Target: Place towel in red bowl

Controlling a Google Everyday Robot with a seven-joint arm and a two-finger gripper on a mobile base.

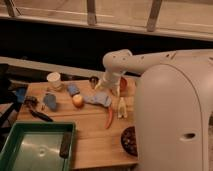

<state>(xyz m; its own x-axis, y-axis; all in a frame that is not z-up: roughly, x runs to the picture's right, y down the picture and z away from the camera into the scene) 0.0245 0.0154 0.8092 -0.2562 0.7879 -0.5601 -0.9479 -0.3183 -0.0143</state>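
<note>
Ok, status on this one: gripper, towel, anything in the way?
Gripper well above the table. Towel lying on table, not in red bowl. Round fruit touching towel's edge; bowl partly hidden.

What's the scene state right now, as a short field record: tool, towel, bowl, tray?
tool: at the back of the table, just behind the towel
towel: lying mid-table, not lifted
bowl: front right edge, partly hidden by the robot body
tray: green, front left
status: towel not yet in bowl
</note>
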